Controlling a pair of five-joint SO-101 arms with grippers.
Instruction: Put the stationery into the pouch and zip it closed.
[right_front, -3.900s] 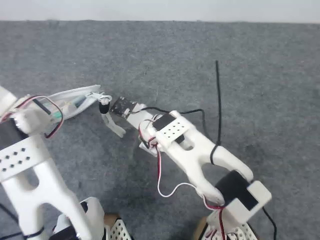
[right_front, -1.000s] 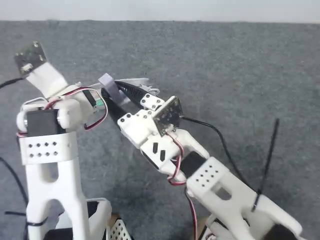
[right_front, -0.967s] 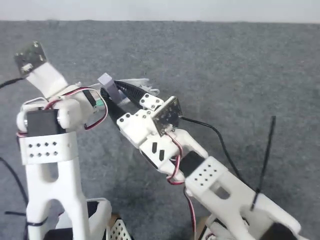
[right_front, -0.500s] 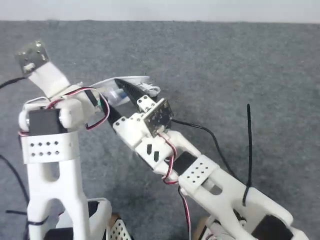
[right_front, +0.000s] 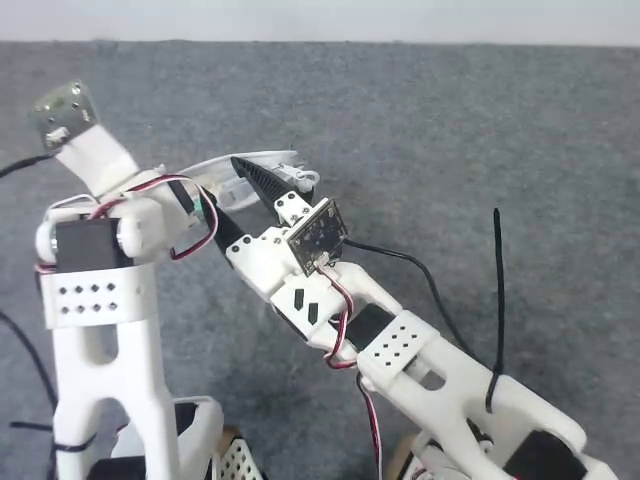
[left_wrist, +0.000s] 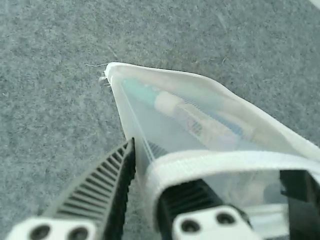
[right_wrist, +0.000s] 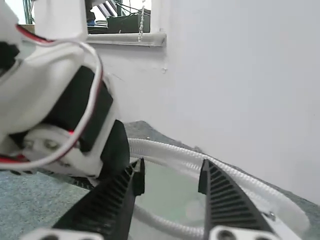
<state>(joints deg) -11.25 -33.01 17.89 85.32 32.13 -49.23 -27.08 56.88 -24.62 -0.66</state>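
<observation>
Pinching the rim of the pouch (right_front: 243, 166) in the left claw (left_wrist: 147, 175), holding its mouth up off the tabletop (right_front: 480, 130) at upper left for loading. Hovering the right claw (right_wrist: 172, 169) at that mouth, spread apart and gripping nothing. Carrying stationery (left_wrist: 175, 107) inside.

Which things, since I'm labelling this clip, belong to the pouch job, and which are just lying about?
Job: pouch, pen inside it, left gripper holding the pouch, right gripper open beside its zip.
Lying about: black cable, grey table cover.
</observation>
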